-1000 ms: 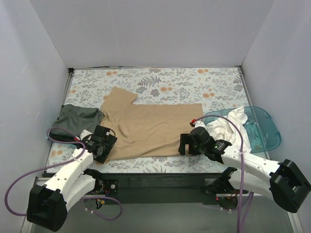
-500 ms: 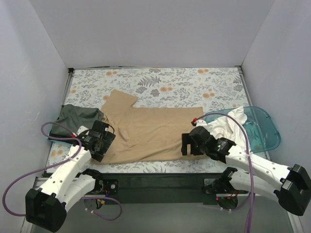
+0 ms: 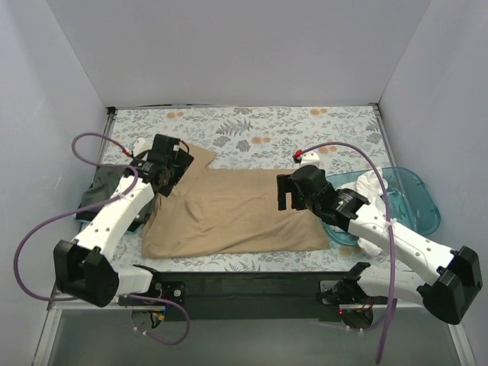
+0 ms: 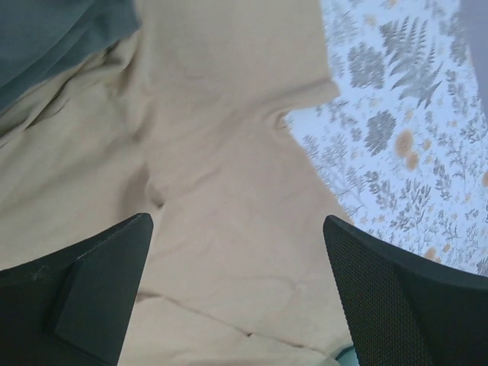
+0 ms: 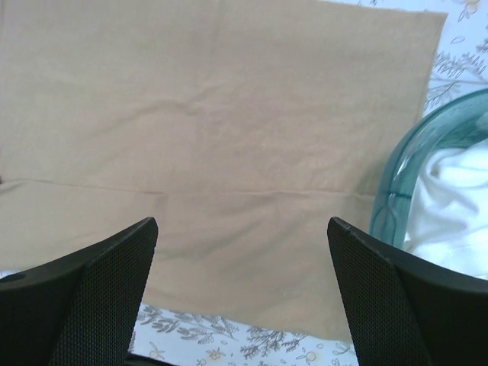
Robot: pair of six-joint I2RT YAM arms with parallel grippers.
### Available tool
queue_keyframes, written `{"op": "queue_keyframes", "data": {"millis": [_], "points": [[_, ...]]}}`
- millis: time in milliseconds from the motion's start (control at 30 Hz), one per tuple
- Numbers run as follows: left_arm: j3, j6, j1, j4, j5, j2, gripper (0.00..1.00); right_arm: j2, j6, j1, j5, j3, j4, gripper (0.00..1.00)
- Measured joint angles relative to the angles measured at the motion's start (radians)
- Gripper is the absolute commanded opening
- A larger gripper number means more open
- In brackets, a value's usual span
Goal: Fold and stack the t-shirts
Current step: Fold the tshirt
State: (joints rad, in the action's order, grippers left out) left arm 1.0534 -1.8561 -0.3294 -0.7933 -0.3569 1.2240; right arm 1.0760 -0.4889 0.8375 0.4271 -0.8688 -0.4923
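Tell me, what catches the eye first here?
A big tan t-shirt lies across the middle of the floral table cover, with the left end effector and right end effector open above it. At the right, a teal tub holds white cloth.

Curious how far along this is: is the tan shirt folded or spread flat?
Partly folded: the tan shirt lies doubled, one layer's edge crossing it in the right wrist view, while a sleeve sticks out unfolded.

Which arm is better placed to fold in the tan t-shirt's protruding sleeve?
Left. The left gripper, open, hovers beside the sleeve; the right gripper is over the other end of the tan t-shirt.
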Motion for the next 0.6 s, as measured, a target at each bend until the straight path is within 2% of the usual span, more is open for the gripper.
{"op": "queue_keyframes", "data": {"millis": [200, 300, 600], "points": [[0.306, 0.132, 0.042, 0.042, -0.027, 0.328, 0.94, 0.102, 0.079, -0.138, -0.068, -0.08, 0.023, 0.98], [0.475, 0.188, 0.097, 0.056, -0.02, 0.515, 0.9, 0.127, 0.116, -0.181, -0.095, -0.084, 0.025, 0.98], [1.079, 0.323, 0.19, -0.072, -0.022, 1.093, 0.71, 0.144, 0.179, -0.299, -0.154, -0.071, 0.045, 0.98]]}}
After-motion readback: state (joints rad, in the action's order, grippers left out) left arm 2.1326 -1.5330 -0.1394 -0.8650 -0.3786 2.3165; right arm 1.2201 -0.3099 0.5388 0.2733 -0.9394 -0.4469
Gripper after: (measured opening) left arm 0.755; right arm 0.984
